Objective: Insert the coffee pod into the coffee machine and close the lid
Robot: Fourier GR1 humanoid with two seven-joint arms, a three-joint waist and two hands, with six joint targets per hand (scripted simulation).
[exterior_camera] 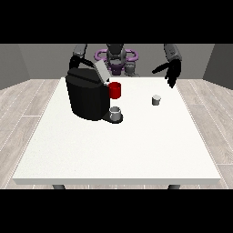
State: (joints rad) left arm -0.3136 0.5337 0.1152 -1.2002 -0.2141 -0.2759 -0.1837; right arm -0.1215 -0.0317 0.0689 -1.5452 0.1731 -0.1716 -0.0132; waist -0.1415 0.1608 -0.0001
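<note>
A black coffee machine [86, 96] stands on the white table [118, 145] at the left, its grey lid [101, 70] tilted up and open. A small grey cup [116, 113] sits on the machine's base under the spout. The small grey coffee pod [156, 99] stands on the table to the right of the machine. Above the table's far right edge hangs the hand at the view's right [172, 73], fingers straight and pointing down, apart from the pod. The hand at the view's left is partly hidden behind the machine.
A red pod holder sticks out from the right of the machine. The robot's body [116, 57] is behind the table's far edge. Wooden floor surrounds the table.
</note>
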